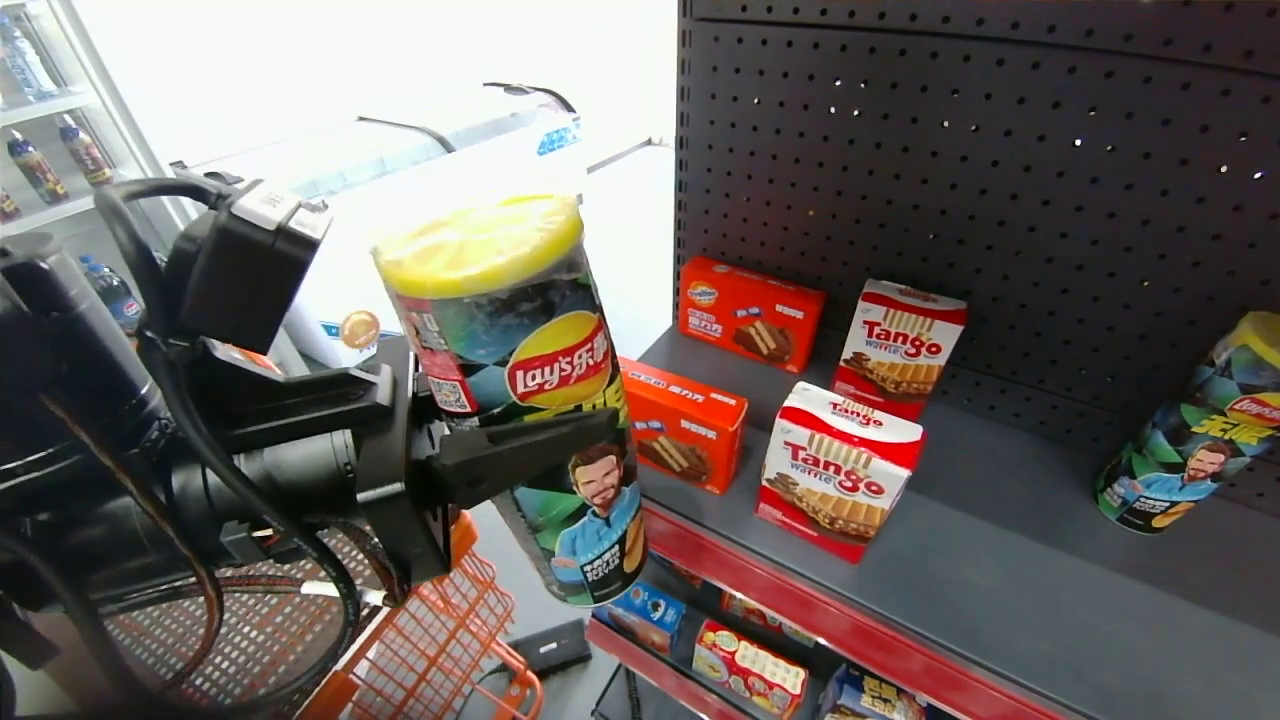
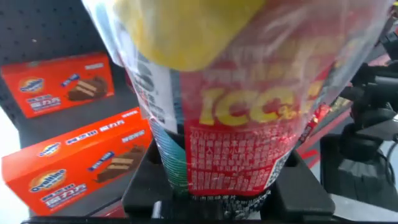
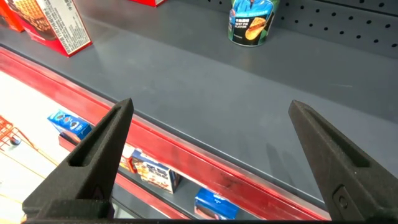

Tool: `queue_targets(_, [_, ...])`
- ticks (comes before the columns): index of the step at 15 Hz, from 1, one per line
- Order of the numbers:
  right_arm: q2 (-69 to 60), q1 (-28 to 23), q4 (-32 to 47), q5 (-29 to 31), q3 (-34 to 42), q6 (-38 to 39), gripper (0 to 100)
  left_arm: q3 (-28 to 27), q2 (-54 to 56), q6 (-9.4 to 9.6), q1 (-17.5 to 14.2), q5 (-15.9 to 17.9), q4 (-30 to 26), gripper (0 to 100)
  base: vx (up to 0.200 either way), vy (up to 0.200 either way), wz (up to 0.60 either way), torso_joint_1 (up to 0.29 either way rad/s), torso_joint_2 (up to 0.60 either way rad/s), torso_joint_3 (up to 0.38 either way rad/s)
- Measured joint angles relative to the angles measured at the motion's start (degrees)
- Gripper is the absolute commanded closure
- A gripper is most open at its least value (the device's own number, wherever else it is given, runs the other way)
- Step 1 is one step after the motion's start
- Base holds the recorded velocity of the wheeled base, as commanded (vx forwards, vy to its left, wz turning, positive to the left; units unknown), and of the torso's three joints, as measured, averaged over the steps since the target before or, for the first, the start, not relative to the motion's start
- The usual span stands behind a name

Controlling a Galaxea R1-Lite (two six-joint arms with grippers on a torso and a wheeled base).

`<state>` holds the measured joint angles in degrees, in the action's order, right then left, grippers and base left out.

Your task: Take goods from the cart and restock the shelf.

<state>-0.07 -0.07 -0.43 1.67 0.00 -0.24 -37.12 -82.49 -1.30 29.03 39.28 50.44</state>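
The left tool (image 1: 500,455) pinches a tall cylindrical crisp can with a yellow plastic lid (image 1: 510,330) and holds it upright above the orange wire cart (image 1: 440,640), just beside the dark grey metal shelf (image 1: 1000,560). The right tool (image 3: 210,106) hangs spread over the shelf's front edge, and a second matching can (image 3: 252,18) stands farther back.

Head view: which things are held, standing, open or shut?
left gripper, shut on the held chips can.
held chips can, lid on, gripped around its middle.
right gripper, open, empty.
far chips can, standing on the shelf, lid on.
wafer boxes, standing, closed.
orange boxes, standing, closed.
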Motion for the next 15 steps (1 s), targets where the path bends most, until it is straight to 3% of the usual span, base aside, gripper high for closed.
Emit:
queue_targets(5, [0.0,0.1,0.0,-0.4,0.0,-0.2,0,-0.5,-2.4,0.02,-0.2,0.8,0.4,100,0.0,0.0,0.0,0.0,0.0,0.0])
queue_targets(10, [0.0,0.1,0.1,-0.3,0.0,0.2,0,-2.4,-4.1,0.16,0.5,3.0,0.8,100,0.0,0.0,-0.6,0.006,0.0,0.0])
queue_targets(15, [0.0,0.1,0.0,-0.2,0.0,0.2,0,-4.3,-4.6,0.11,3.3,4.3,0.7,100,0.0,0.0,-0.6,0.002,0.0,0.005])
